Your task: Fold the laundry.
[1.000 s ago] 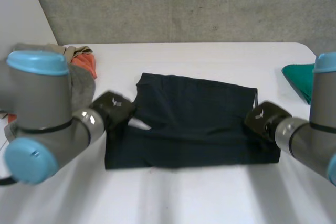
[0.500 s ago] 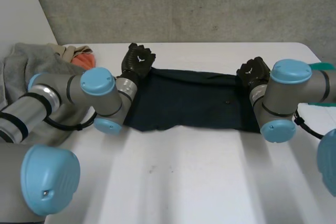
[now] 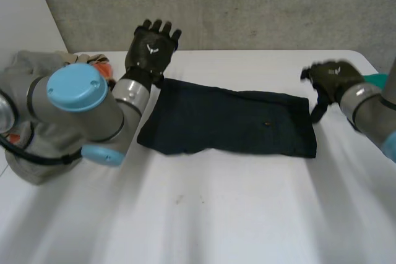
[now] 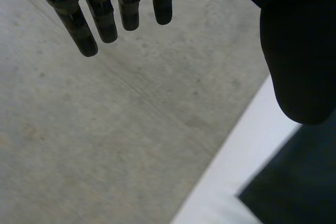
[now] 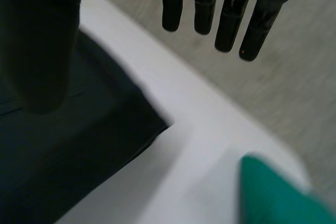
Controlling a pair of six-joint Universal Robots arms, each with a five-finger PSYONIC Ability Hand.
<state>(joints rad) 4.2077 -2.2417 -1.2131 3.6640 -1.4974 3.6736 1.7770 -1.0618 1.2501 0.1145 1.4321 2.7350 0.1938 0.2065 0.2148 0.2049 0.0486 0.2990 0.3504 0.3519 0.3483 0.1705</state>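
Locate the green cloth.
In the head view, the green cloth lies at the white table's right edge, beside the right hand, apart from the dark garment's right end.

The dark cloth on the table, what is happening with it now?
A two-armed robot is folding laundry. The dark cloth lies flat on the white table as a long band. Neither hand holds it: the left hand is open above its far left corner, the right hand open beside its right edge. A grey pile lies at left, a green cloth at right.

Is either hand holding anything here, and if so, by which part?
Nothing is held. The left hand and right hand are open, fingers straight, off the folded dark navy garment.
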